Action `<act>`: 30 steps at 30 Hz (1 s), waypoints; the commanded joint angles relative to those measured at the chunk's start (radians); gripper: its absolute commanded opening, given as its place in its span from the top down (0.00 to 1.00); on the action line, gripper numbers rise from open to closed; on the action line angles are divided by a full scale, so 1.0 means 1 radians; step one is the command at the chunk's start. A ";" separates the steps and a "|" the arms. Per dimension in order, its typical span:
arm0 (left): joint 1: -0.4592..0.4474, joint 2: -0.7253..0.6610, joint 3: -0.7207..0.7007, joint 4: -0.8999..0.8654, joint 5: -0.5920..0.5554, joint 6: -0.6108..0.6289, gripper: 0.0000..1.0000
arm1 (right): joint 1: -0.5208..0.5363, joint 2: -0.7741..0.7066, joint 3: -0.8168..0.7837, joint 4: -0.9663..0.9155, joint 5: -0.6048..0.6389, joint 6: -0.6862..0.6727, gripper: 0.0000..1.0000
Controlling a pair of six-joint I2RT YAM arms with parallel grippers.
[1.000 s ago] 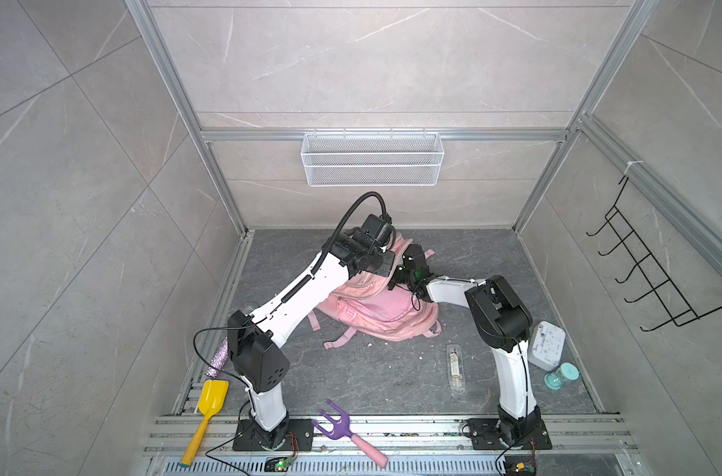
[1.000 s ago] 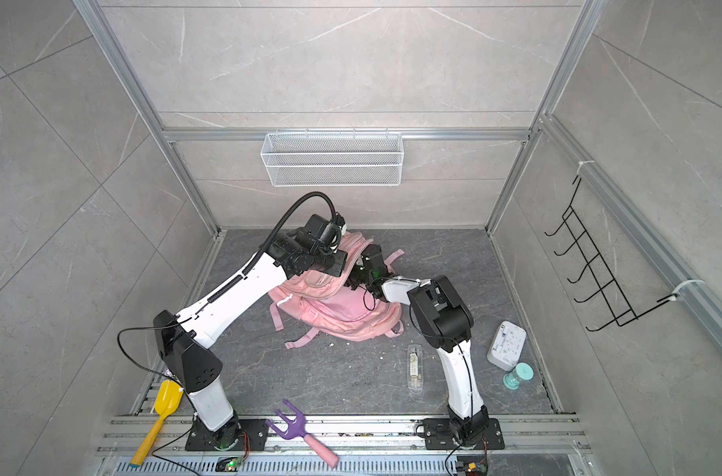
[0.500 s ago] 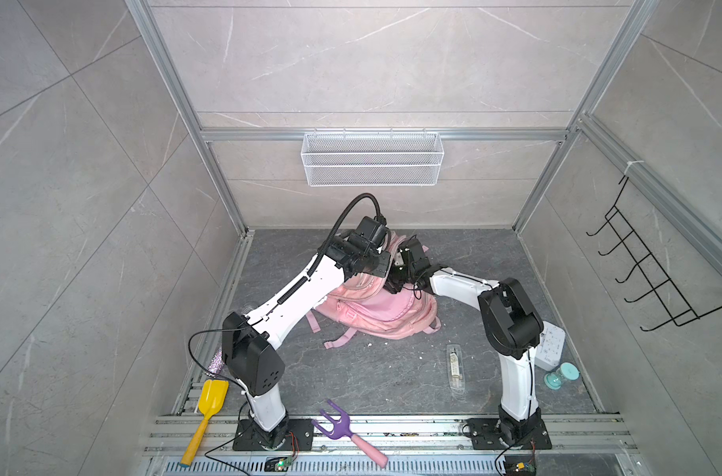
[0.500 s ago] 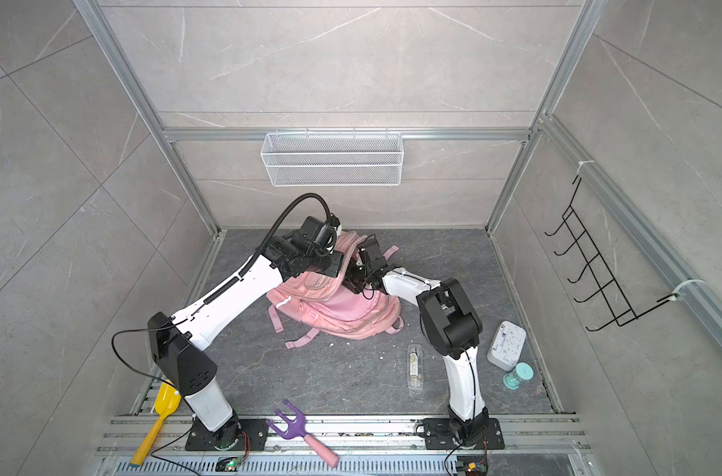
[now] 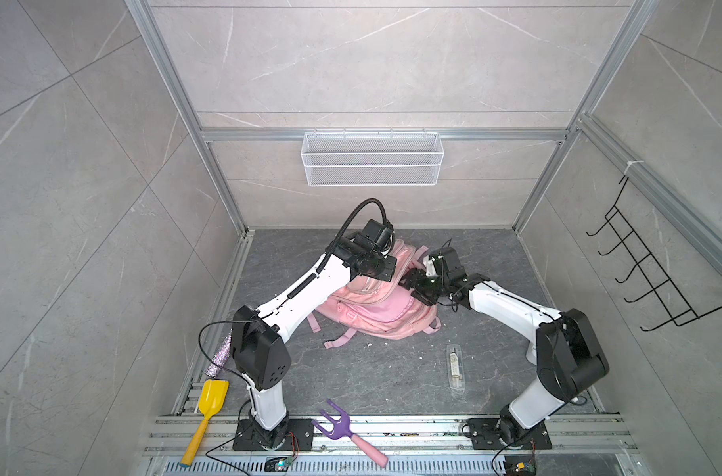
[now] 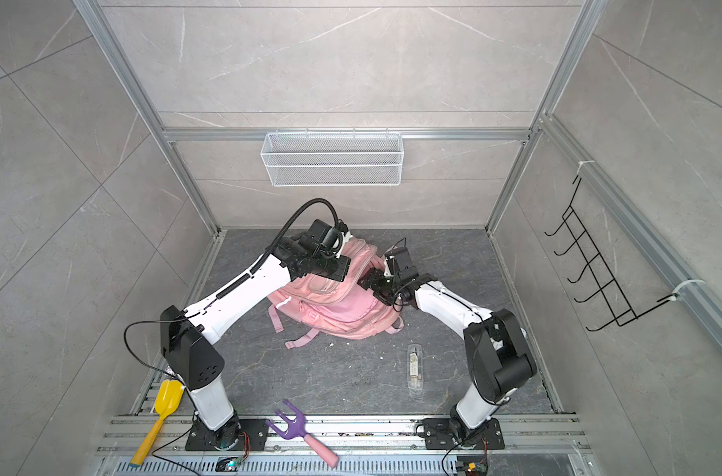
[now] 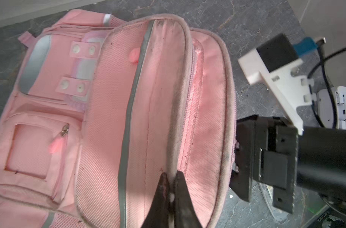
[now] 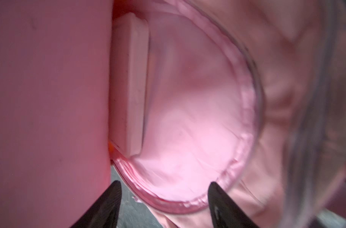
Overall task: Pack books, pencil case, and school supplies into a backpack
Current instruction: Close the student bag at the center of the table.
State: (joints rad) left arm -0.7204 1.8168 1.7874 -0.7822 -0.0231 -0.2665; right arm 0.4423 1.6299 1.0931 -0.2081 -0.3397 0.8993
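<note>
Two-handed at the pink backpack [image 5: 375, 305] [image 6: 334, 307]: comes at it from either side with the left arm [image 5: 305, 292] and the right arm [image 5: 507, 307], as both top views show.

Pinches the grubby rim of the backpack's open flap with the left jaws, clenched tight on the fabric in the left wrist view, and holds that rim raised off the body of the bag.

Holds the right jaws released and spread wide at the mouth of the main compartment, with nothing between them.

Looks straight into the pink lining in the right wrist view and finds the pencil case [image 8: 130, 84] inside, standing on its long edge against one wall of the compartment, apart from the right jaws.

Has the backpack lying on the grey surface [image 5: 351, 383] toward the back, front pockets up, straps trailing forward.

Has the packet of school supplies [image 5: 455, 366] [image 6: 414, 366] outside the bag, flat on the surface, just in front of the backpack and a little to the right.

Has a purple fork [image 5: 342, 426] with a pink handle on the front rail between the two arm bases, and a yellow shovel [image 5: 204, 416] beside the left base.

Has a white wire basket [image 5: 371, 165] hanging on the back wall.
</note>
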 commanded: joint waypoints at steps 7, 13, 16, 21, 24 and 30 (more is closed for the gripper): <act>-0.053 0.121 0.153 0.027 0.059 -0.008 0.83 | -0.006 -0.235 -0.144 -0.127 0.079 -0.100 0.30; -0.031 0.017 0.026 0.039 -0.011 -0.013 0.49 | 0.001 -0.311 -0.197 -0.175 0.076 -0.150 0.32; 0.004 -0.077 -0.096 0.071 -0.041 -0.024 0.47 | 0.021 -0.320 -0.211 -0.172 0.064 -0.160 0.34; 0.143 -0.235 -0.341 0.142 -0.074 -0.095 0.47 | 0.103 -0.292 -0.190 -0.145 0.062 -0.167 0.37; 0.237 -0.308 -0.479 0.174 -0.080 -0.154 0.46 | 0.160 -0.253 -0.156 -0.132 0.065 -0.170 0.39; 0.445 -0.387 -0.682 0.245 0.008 -0.266 0.37 | 0.297 -0.132 -0.074 -0.099 0.069 -0.163 0.40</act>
State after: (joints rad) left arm -0.3309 1.4704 1.1564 -0.6025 -0.0696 -0.4507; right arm 0.6910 1.4498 0.9688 -0.3370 -0.2749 0.7544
